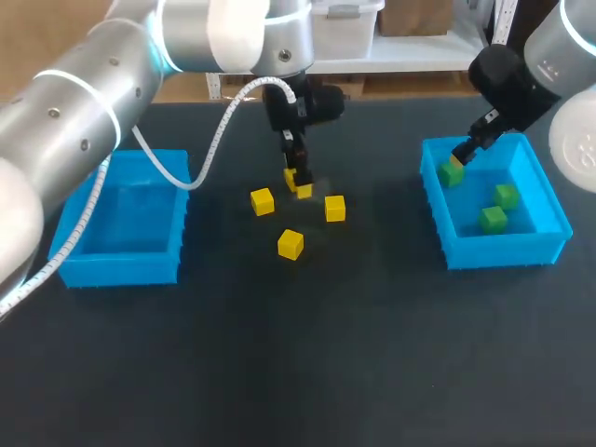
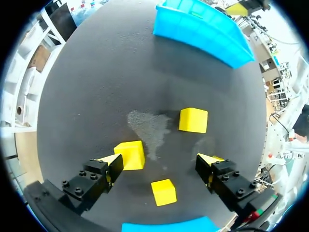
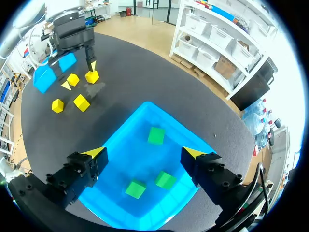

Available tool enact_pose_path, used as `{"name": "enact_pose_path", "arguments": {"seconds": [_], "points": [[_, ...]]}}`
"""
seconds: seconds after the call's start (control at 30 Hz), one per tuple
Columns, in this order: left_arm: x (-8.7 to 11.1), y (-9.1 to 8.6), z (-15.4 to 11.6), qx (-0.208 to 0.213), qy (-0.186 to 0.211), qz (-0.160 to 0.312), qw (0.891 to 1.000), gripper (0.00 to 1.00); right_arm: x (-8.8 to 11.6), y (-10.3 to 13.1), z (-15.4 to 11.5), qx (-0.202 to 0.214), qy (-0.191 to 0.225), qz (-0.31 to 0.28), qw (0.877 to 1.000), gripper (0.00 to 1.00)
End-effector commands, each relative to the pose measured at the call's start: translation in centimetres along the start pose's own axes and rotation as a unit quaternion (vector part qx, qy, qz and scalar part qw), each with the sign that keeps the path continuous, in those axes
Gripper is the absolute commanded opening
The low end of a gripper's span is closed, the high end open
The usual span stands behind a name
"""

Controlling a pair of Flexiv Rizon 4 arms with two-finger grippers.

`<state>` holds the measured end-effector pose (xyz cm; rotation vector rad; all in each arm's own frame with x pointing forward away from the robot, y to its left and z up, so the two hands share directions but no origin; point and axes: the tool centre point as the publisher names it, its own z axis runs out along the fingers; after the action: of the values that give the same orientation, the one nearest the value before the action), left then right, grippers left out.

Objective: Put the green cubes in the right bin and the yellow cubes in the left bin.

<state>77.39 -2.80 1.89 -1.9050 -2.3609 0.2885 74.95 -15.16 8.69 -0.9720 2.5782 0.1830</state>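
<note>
Left end effector (image 2: 159, 159) released among yellow cubes (image 2: 164, 192) mid-table, right end effector (image 3: 143, 152) released above right bin (image 3: 120, 140) holding green cubes (image 3: 156, 135)

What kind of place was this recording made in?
Probably a robotics lab bench. The left arm and right arm are over a dark table holding a left bin, a right bin, yellow cubes and green cubes.

Left arm (image 1: 84, 112): thick silver-grey cylindrical links dotted with small dark screws, pale-blue lit rings at the joints, a white ribbed cable (image 1: 222, 126) trailing to a black wrist. Right arm (image 1: 540, 65): white and silver shells, black wrist. Left gripper (image 2: 159, 159) and right gripper (image 3: 145, 152): black blocky fingers (image 2: 89, 181) with round screw heads, bright yellow wedge tips
</note>
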Motion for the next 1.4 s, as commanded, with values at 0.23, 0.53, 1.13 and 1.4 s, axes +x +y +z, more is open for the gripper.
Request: {"name": "enact_pose_path", "arguments": {"seconds": [0.23, 0.53, 1.13, 1.4], "points": [[-0.5, 3.3, -1.2, 0.134, 0.068, -0.021, 0.988, 1.0, 0.0, 0.0, 0.0, 0.0, -0.001, 0.0, 1.0, 1.0], [-1.1, 3.4, -0.4, 0.137, 0.078, -0.015, 0.987, 1.0, 0.0, 0.0, 0.0, 0.0, -0.001, 0.0, 1.0, 1.0], [-1.2, 3.2, 1.1, 0.148, 0.079, -0.026, 0.986, 0.93, 0.0, 0.0, 0.0, 0.0, -0.001, 0.0, 1.0, 1.0], [-1.0, 3.0, 1.4, 0.149, 0.077, -0.029, 0.985, 0.0, 0.0, 0.0, 0.0, 0.0, -0.001, 0.0, 1.0, 1.0]]}}
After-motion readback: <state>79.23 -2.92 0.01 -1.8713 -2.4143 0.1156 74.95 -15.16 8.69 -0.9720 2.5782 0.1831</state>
